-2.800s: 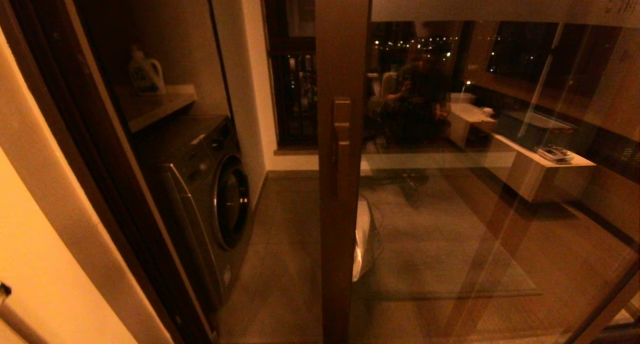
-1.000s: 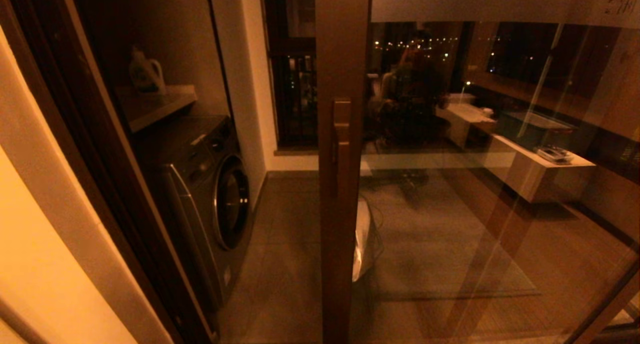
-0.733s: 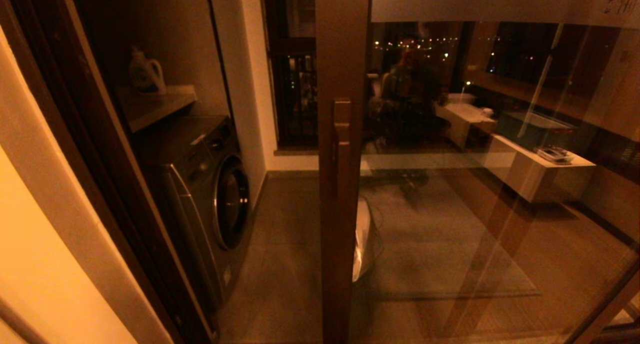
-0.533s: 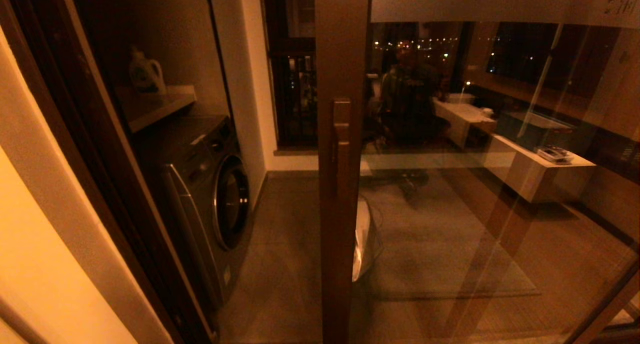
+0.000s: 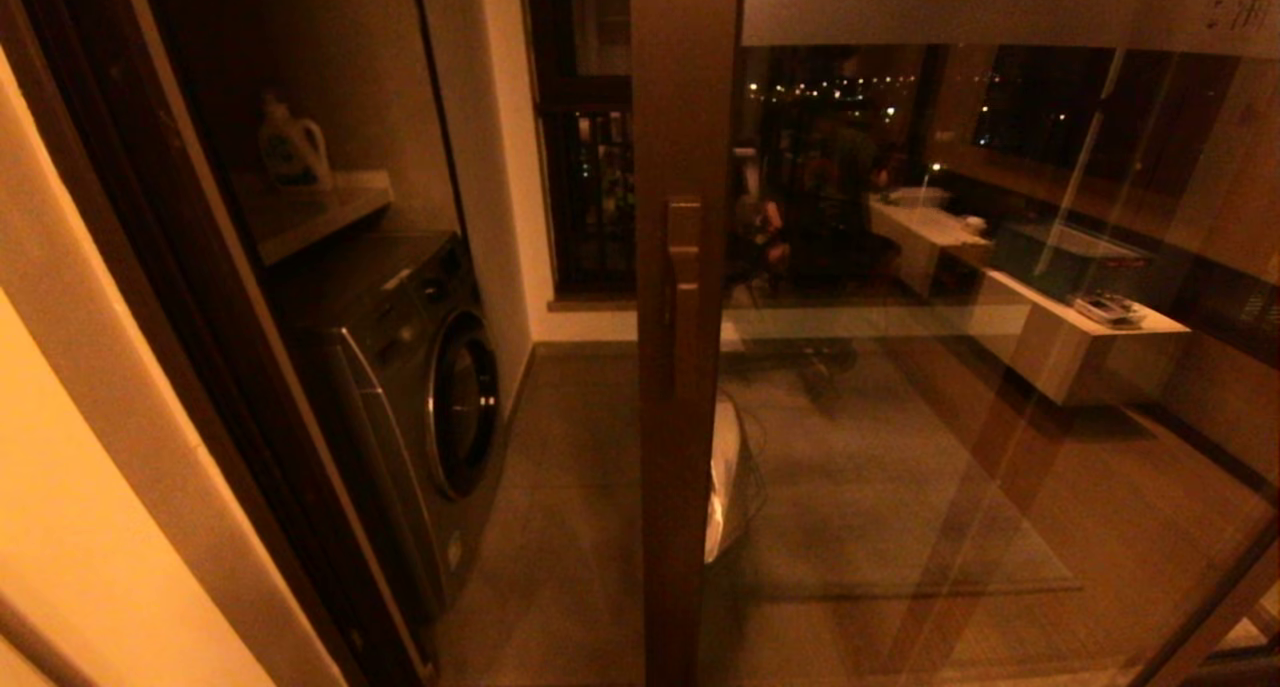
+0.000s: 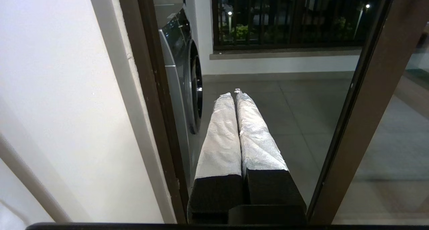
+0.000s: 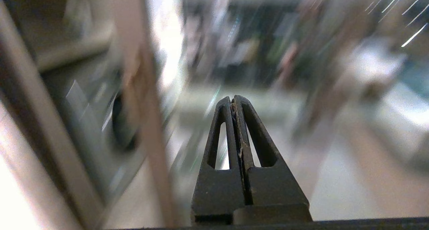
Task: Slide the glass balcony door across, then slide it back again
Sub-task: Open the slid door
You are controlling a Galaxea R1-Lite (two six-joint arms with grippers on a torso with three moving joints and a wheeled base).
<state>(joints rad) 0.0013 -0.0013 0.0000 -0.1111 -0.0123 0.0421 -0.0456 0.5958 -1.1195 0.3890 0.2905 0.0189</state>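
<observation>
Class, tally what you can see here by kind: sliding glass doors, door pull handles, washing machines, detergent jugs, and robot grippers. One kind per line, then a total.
Glass balcony door: 1
Wooden pull handle: 1
Washing machine: 1
Detergent jug: 1
Grippers: 2, left gripper and right gripper, both shut on nothing
Total: 6

Left gripper [image 6: 234, 93]: wrapped fingers [image 6: 219, 136] pressed together, empty, pointing 12 o'clock in the wrist view. Right gripper [image 7: 232, 97]: black fingers [image 7: 258, 136] closed tip to tip, probably empty given blur. Neither arm visible from head camera.
</observation>
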